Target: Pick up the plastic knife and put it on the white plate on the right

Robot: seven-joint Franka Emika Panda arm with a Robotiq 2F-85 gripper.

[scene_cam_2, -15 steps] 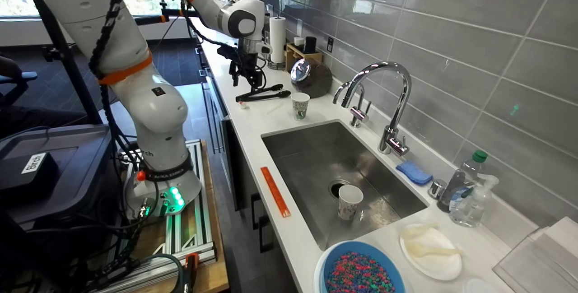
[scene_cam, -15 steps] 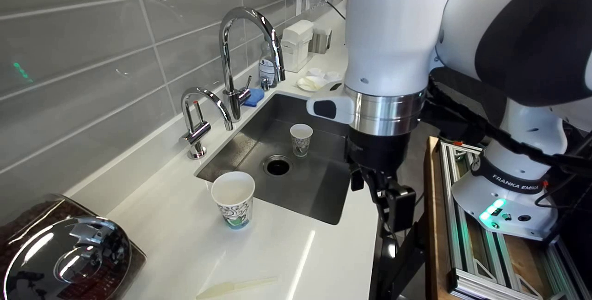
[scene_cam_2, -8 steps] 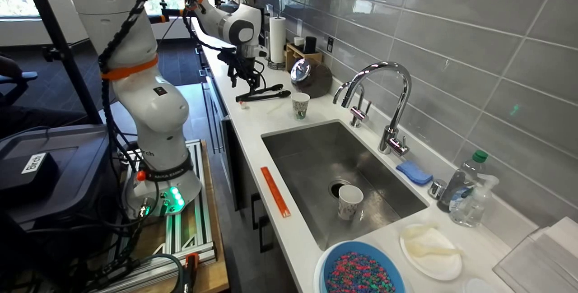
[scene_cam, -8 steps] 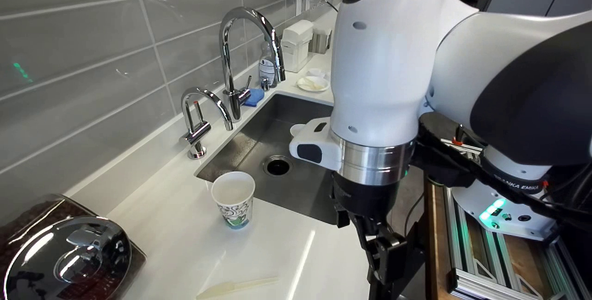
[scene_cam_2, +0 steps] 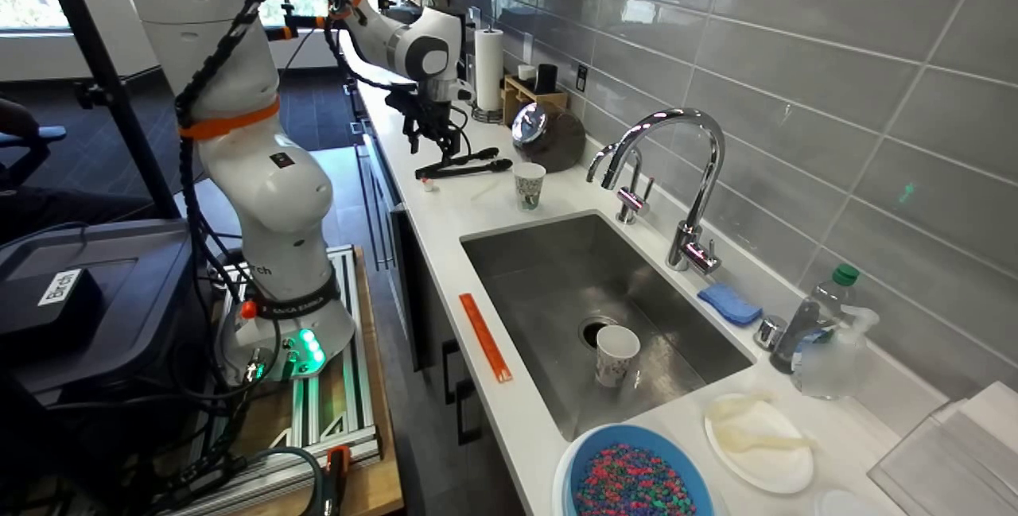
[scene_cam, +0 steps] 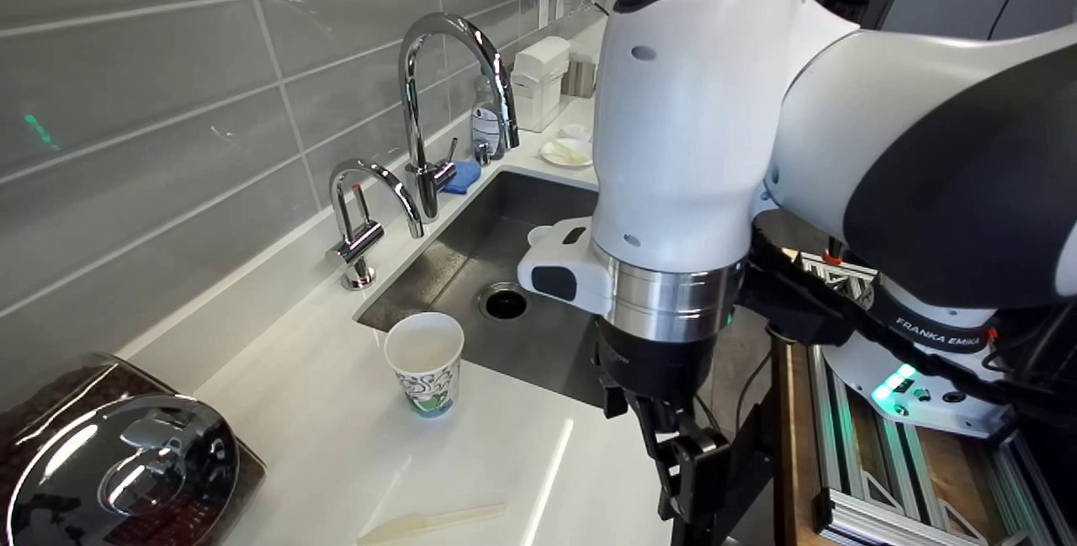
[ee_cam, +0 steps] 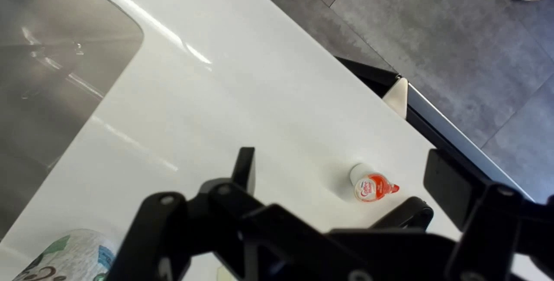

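The pale plastic knife (scene_cam: 429, 522) lies on the white counter in both exterior views, near a patterned paper cup (scene_cam_2: 528, 196). In the wrist view a pale piece (ee_cam: 224, 275), perhaps the knife, peeks out at the bottom edge behind the gripper. The white plate (scene_cam_2: 775, 474) stands past the sink and carries pale plastic utensils; it also shows in an exterior view (scene_cam: 580, 161). My gripper (ee_cam: 348, 177) is open and empty above the counter near its front edge, its fingers wide apart around the view of a creamer cup (ee_cam: 370, 187). The gripper also shows in an exterior view (scene_cam_2: 434, 149).
Black tongs (scene_cam_2: 465, 169) lie under the gripper. The sink (scene_cam_2: 549, 277) holds another paper cup (scene_cam_2: 616, 357), and a faucet (scene_cam_2: 700, 182) rises behind it. An orange strip (scene_cam_2: 485, 339) and a blue dish of beads (scene_cam_2: 584, 452) are near the front edge.
My gripper has moved down over the counter and away from the sink, toward the knife's end, slowing in the last half second. The knife, plate and cups have not moved.
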